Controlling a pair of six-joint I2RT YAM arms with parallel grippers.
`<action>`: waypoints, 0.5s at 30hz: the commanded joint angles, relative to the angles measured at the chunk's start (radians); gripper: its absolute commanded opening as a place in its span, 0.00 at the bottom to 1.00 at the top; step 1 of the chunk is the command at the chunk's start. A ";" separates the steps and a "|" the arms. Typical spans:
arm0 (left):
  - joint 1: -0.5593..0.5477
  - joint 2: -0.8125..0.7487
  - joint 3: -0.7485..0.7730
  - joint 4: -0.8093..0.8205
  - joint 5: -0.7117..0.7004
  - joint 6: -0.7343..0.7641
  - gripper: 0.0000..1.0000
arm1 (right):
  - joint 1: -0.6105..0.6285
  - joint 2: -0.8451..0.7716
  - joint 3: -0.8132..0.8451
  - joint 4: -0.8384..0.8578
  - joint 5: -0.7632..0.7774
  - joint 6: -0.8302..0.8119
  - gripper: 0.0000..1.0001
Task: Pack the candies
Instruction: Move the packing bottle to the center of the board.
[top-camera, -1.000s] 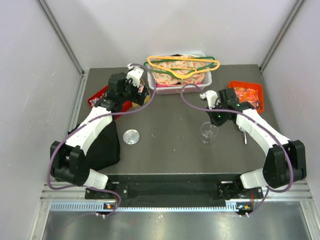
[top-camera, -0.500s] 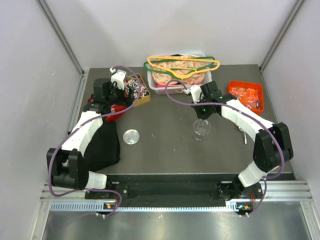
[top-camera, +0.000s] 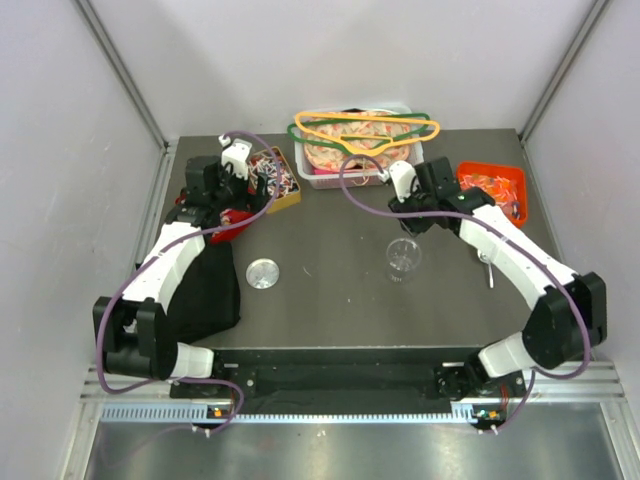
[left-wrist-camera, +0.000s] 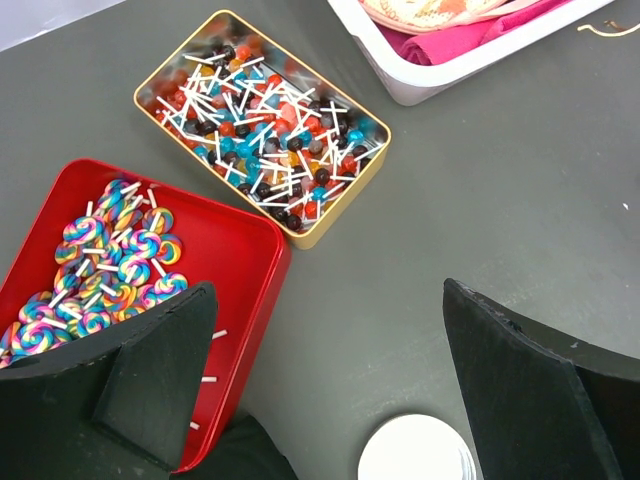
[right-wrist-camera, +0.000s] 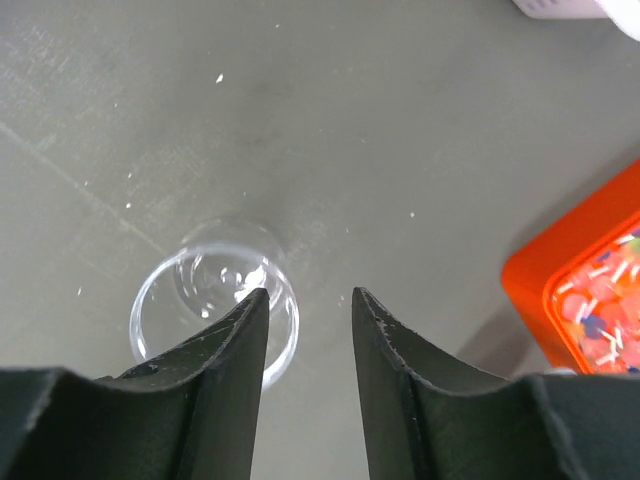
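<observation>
The right gripper (right-wrist-camera: 305, 300), its black jaws partly apart and holding nothing, hangs over the rim of a clear plastic cup (right-wrist-camera: 215, 310). Pink and red candies (right-wrist-camera: 605, 300) lie heaped in a square orange tray (right-wrist-camera: 530, 275) off to its right, so this arm looks the nearer to them. The left gripper (left-wrist-camera: 325, 300), spread wide and empty, hovers by a gold rectangular tin (left-wrist-camera: 330, 225) and a red tray (left-wrist-camera: 245, 245) of lollipops.
</observation>
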 joint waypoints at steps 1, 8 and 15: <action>0.004 -0.023 0.014 0.051 0.023 -0.006 0.99 | -0.002 -0.074 -0.006 -0.073 0.007 -0.030 0.40; 0.004 -0.025 0.017 0.053 0.035 -0.012 0.99 | -0.024 -0.094 -0.121 -0.039 0.003 -0.025 0.43; 0.004 -0.032 0.017 0.031 0.031 -0.003 0.99 | -0.038 -0.063 -0.178 0.001 -0.008 -0.020 0.42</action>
